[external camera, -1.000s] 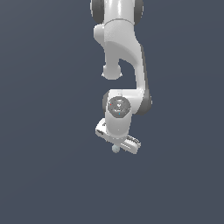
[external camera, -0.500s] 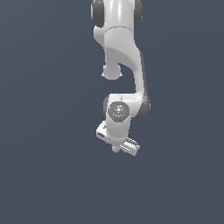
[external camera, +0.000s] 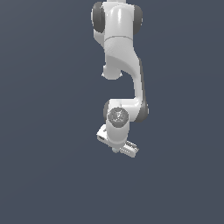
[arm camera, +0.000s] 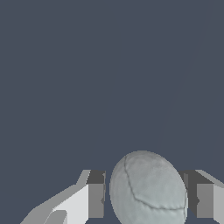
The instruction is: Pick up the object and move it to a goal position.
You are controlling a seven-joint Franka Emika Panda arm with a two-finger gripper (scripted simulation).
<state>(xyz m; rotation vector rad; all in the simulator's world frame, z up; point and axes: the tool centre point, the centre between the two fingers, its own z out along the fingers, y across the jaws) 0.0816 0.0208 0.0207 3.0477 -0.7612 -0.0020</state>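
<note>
The ball (arm camera: pixel 148 192) is pale grey-white with a fine seam and sits between my two fingers in the wrist view. One finger (arm camera: pixel 96 194) stands close at one side and the other finger (arm camera: pixel 199 199) touches the opposite side. My gripper (arm camera: pixel 144 199) is still open around the ball. In the exterior view the gripper (external camera: pixel 116 146) points down from the white arm. The ball (external camera: pixel 115 150) shows as a tiny pale dot just under the hand.
The white arm (external camera: pixel 124 65) hangs down from the top of the exterior view. A plain dark grey-blue surface (external camera: pixel 48 131) fills the rest of both views. No other object shows.
The upper arm links have shifted slightly downward in the exterior view. The gripper and the ball stay at almost the same spot.
</note>
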